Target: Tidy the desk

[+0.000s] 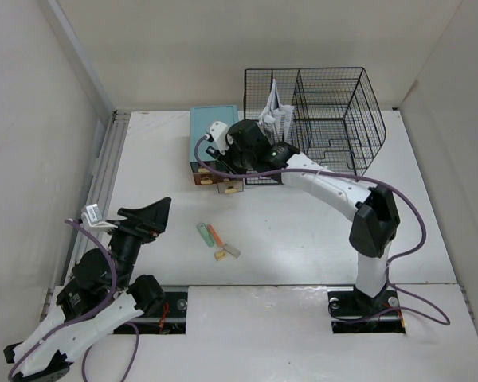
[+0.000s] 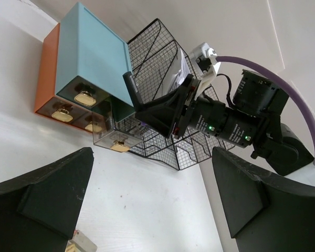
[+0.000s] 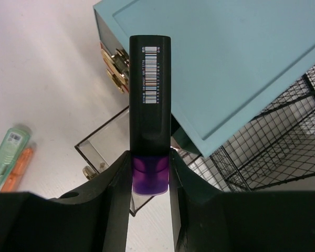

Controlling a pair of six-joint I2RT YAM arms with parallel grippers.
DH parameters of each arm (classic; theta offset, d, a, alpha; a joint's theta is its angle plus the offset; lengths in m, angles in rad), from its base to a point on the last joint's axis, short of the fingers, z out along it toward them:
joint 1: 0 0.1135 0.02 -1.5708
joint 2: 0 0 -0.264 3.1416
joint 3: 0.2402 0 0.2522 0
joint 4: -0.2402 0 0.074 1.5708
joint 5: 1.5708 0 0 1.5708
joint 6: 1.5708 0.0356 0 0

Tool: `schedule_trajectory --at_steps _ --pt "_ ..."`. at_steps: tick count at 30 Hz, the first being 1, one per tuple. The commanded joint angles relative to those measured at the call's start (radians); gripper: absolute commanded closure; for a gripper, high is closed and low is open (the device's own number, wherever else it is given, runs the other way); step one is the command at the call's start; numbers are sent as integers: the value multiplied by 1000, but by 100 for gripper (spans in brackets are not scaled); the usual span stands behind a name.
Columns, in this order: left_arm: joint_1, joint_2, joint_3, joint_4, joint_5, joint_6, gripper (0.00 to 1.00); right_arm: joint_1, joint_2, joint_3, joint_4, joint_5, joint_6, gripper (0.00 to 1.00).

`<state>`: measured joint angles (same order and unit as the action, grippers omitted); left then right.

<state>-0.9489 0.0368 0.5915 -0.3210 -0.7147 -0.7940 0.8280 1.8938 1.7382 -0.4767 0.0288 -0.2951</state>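
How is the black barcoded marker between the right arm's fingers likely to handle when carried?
The marker looks stiff: it stands straight beyond the right fingers. Its smooth barrel, pinched only near the purple end, may pivot or slip. Probably light, being slim.

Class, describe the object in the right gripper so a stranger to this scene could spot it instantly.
Find the teal drawer box at the far side of the desk, beside the black wire rack. At its front hangs the right gripper, clamping a black marker-like stick. Its barcode label and purple end set it apart from the green pen and orange pen lying loose.
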Motion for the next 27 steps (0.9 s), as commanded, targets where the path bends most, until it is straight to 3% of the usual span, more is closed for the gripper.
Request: schedule_trajectory --at_steps 1,22,27 --pt "-4 2 36 31 4 16 5 -1 11 58 58 -47 28 100" --pt "-4 -26 36 13 4 16 5 -10 71 26 40 -23 37 100" --pt "-4 -26 36 13 4 16 5 -20 71 17 30 -23 37 91"
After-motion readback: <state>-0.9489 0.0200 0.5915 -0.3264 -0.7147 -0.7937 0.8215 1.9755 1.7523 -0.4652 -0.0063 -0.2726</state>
